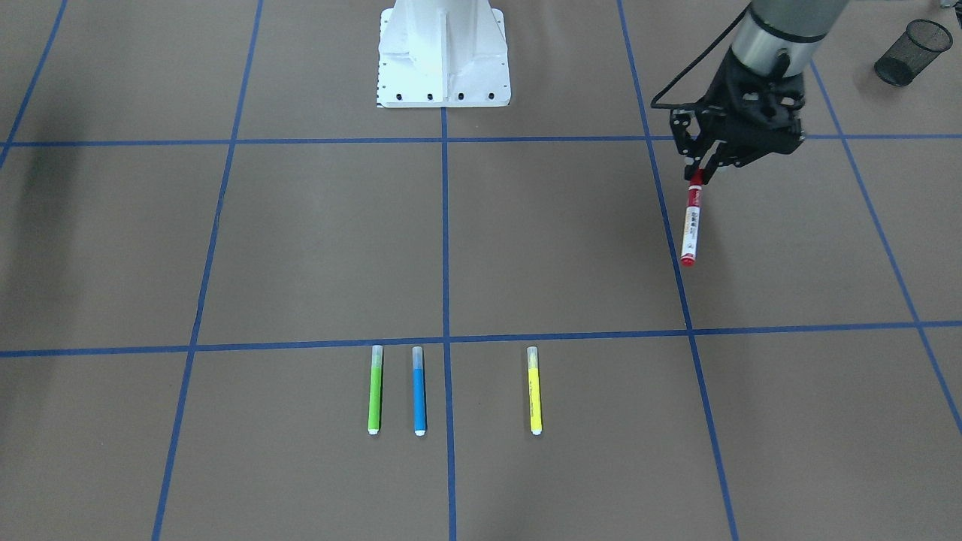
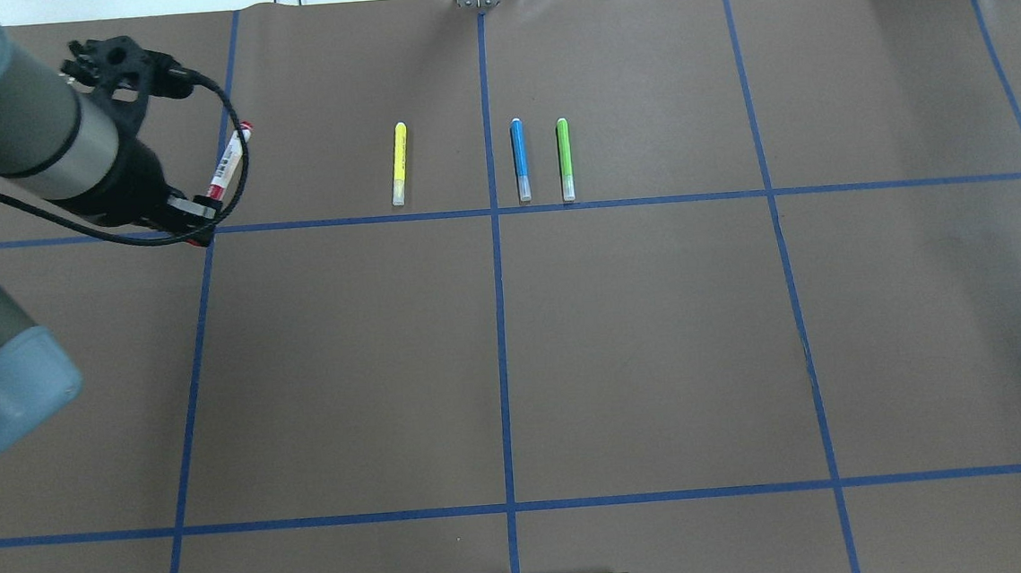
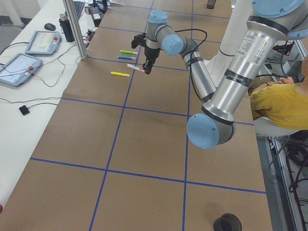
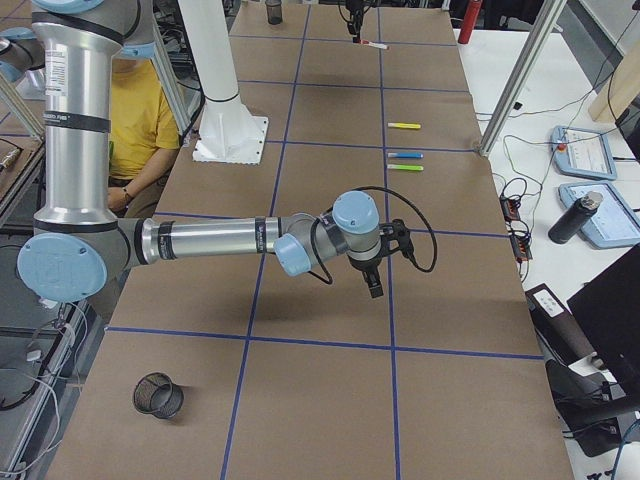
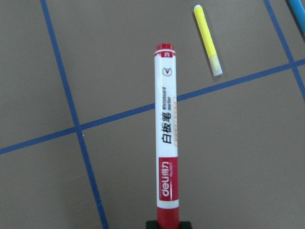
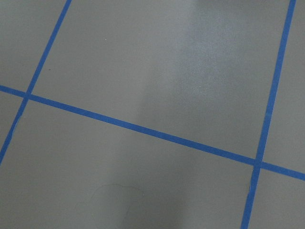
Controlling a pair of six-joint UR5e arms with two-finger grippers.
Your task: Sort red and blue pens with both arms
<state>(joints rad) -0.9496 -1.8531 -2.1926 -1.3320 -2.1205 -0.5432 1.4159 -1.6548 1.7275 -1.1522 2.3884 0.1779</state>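
My left gripper (image 1: pixel 699 176) is shut on the red cap end of the red marker (image 1: pixel 690 225), a white printed barrel with a red tip. The marker (image 5: pixel 167 138) points away from the wrist and looks lifted off the brown paper, over a blue tape line. From overhead, the marker (image 2: pixel 228 162) lies left of the pen row. The blue pen (image 1: pixel 419 391) lies flat between the green and yellow pens, far from both grippers. My right gripper (image 4: pixel 375 283) shows only in the exterior right view, low over bare paper, and it is wide open.
A lime-green pen (image 1: pixel 375 391) and a yellow pen (image 1: pixel 534 391) lie parallel to the blue one. The white pedestal (image 1: pixel 443 52) stands at the robot's base. A black mesh cup (image 1: pixel 913 51) lies near the left arm's side, another cup (image 4: pixel 158 395) on the right. A seated person (image 3: pixel 293 102) is beside the table.
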